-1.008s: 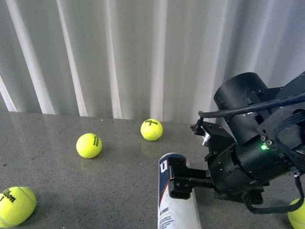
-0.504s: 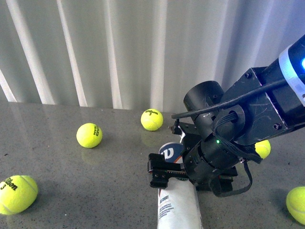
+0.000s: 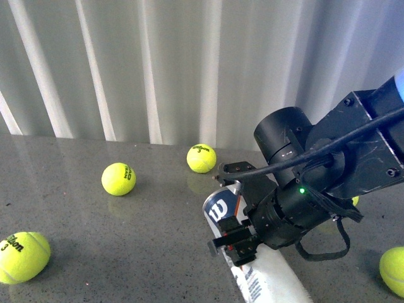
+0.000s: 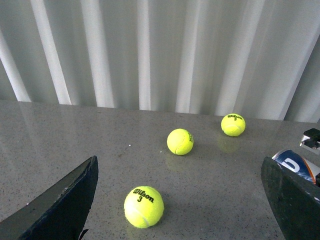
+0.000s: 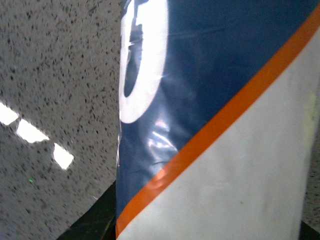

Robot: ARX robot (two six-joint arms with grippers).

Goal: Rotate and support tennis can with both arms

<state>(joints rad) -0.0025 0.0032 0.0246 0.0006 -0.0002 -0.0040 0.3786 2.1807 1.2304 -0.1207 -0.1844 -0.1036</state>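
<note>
Grey speckled bench (image 3: 69,202) bears loose tennis balls (image 3: 118,178) at left. We note the left jaws spread wide and empty, both fingers well away from the tennis can (image 3: 221,209). Its long axis runs from its far navy end toward us, rightward. The right jaws are clamped across it; the right arm (image 3: 334,164) is nearer.

Even, cool, fairly bright light, brightest off the white pleated curtain (image 3: 145,69) behind the back edge. Grey speckled stone bench (image 3: 76,208): pale streak reflections, faint soft shadows under yellow felt tennis balls (image 3: 118,178). Front view slightly soft. Right wrist view: navy-white-orange labelled tennis can (image 5: 210,100) too close, blurred; white glare patches on bench.
</note>
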